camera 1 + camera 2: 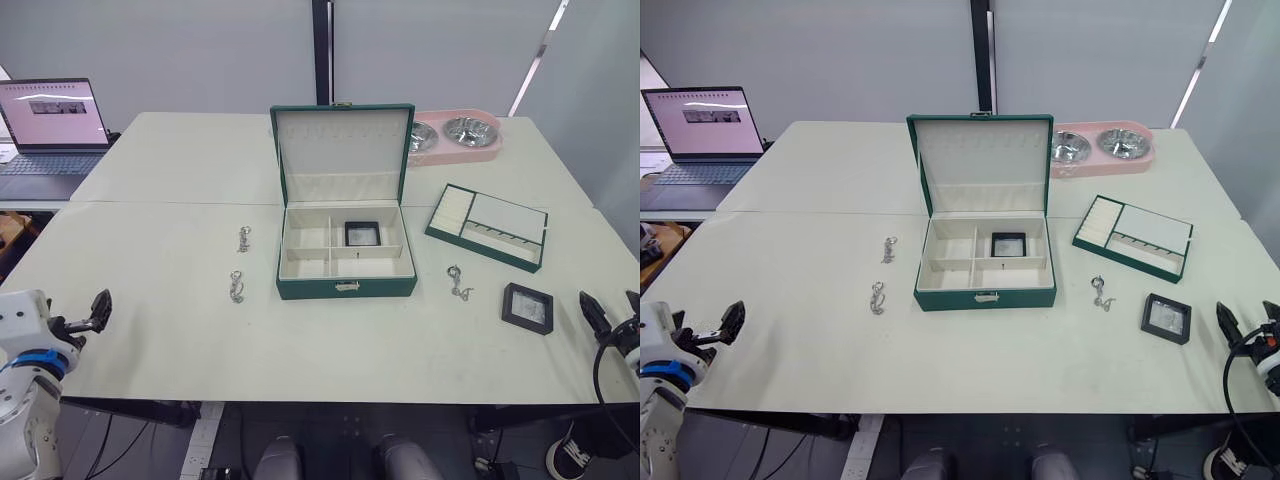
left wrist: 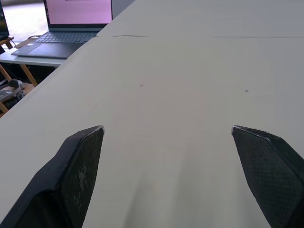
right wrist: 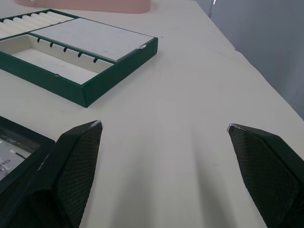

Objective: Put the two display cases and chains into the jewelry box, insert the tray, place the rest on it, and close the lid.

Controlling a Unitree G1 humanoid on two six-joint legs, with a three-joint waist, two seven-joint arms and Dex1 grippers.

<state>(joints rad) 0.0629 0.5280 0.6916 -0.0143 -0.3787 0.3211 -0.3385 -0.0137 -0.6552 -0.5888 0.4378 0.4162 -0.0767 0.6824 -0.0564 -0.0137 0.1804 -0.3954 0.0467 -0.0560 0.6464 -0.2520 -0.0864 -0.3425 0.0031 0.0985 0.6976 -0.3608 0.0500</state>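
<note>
Your left tool [image 1: 100, 310] hangs at the near left edge of the counter [image 1: 180, 160], fingers spread apart, gripping nothing; the left wrist view shows bare counter between its fingertips [image 2: 83, 161]. Your right tool [image 1: 612, 310] sits at the near right edge, also released and empty, fingers wide in the right wrist view.

The jewelry box [image 1: 346, 262] stands mid-counter with its lid [image 1: 343, 150] raised upright, cream lining facing you. One display case [image 1: 362, 233] already lies in the box's rear right compartment. The other compartments look cream and bare as far as you can tell.

The second display case [image 1: 527, 307] lies flat on the counter near the right tool, just beside its inner finger in the right wrist view [image 3: 19, 147].

The tray [image 1: 487, 226] rests on the counter right of the box, angled, apart from it, ring-roll slots toward the box side.

Three chains lie loose on the counter: far left chain [image 1: 243, 239] left of the box, near left chain [image 1: 236, 287] closer to you on the same side, and right chain [image 1: 459, 283] between the box and the loose display case. None touches the box.

A pink double bowl [image 1: 455, 136] sits behind the box to the right, partly hidden by the lid. A laptop [image 1: 52, 135], open with screen lit, is on a separate surface at far left.
</note>
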